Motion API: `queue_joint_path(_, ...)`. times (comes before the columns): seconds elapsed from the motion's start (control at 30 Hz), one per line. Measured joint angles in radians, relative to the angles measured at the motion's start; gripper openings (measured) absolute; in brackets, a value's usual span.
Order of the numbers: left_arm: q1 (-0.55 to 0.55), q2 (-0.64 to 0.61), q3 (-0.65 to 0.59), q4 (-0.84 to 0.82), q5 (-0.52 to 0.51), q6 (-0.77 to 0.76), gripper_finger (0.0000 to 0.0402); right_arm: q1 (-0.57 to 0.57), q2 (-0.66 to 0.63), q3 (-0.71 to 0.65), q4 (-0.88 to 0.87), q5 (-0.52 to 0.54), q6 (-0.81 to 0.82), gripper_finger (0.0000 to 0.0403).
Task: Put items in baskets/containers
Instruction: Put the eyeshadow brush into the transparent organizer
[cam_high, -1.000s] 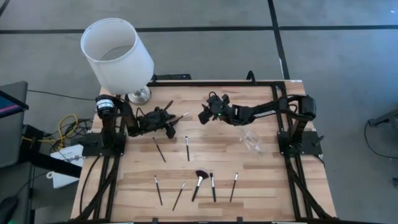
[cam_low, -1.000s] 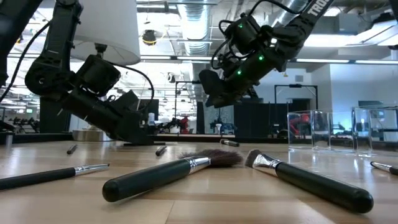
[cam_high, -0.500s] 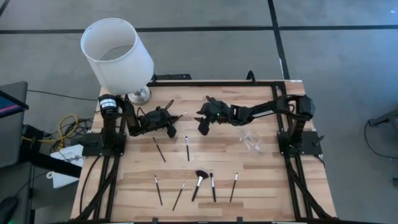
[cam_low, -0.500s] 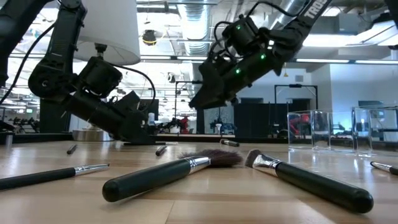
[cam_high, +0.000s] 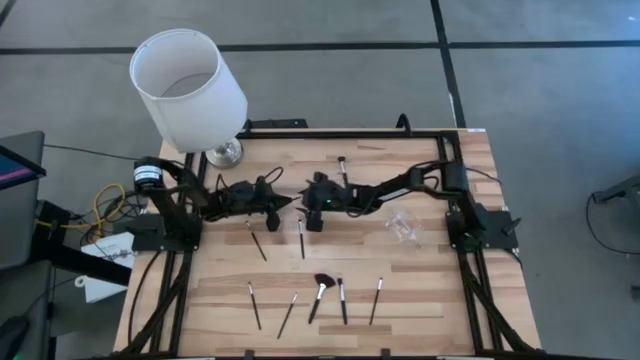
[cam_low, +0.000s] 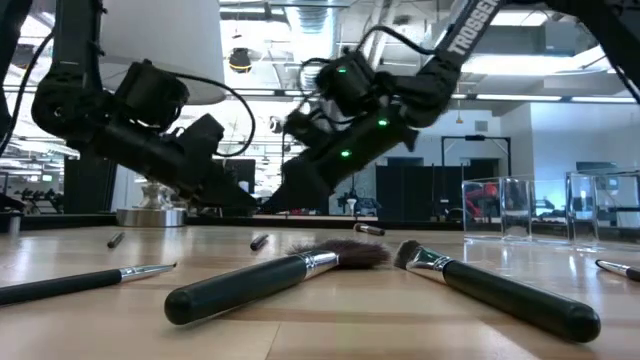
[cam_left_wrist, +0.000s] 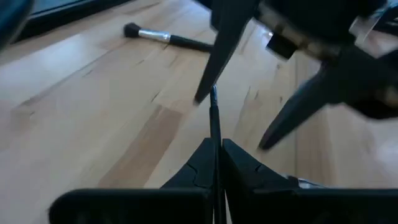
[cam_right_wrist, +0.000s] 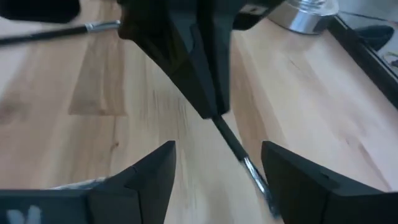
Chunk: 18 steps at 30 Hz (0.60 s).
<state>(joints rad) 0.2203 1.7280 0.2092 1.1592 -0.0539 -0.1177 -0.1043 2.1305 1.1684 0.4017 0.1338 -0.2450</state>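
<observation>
My left gripper (cam_left_wrist: 216, 149) is shut on a slim black brush (cam_left_wrist: 214, 115) over the table's middle (cam_high: 285, 203). The brush's ferrule end (cam_right_wrist: 256, 175) sticks out toward my right gripper (cam_right_wrist: 214, 180). That gripper is open, with one finger on each side of the brush's free end, apart from it (cam_high: 306, 207). Several more brushes lie flat on the table: one at the far side (cam_high: 342, 168), two in the middle (cam_high: 301, 238), a near row with a fluffy-headed one (cam_high: 321, 292). The clear container (cam_high: 403, 226) stands at the right. My left gripper pinches the brush's thin black handle (cam_left_wrist: 215, 127) between its two fingers. The fingers come from the table's left, slanting down, and lie along the brush, which sticks straight out past their tips. In the low view the brush is held clear of the table.
A white lampshade on a silver foot (cam_high: 188, 85) stands at the far left corner. Cables and a screen lie beyond the table's left edge (cam_high: 100, 215). Bare wood lies between the middle brushes and the container (cam_high: 350, 245).
My right gripper has travelled toward the table's left and down, up to my left gripper, and now straddles the brush's free end. My left gripper has risen a little off the table and shifted slightly toward the right with the brush.
</observation>
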Motion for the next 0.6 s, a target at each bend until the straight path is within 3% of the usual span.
queue_joint_path(0.27,-0.013,-0.009,0.001,-0.044,-0.013,0.000,0.0012,-0.002,0.070,0.162,-0.223,0.031,-0.001,0.0200)
queue_joint_path(0.6,-0.013,-0.011,-0.010,-0.062,-0.020,0.000,0.0012,0.013,0.034,0.175,-0.291,0.083,0.000,0.0142)
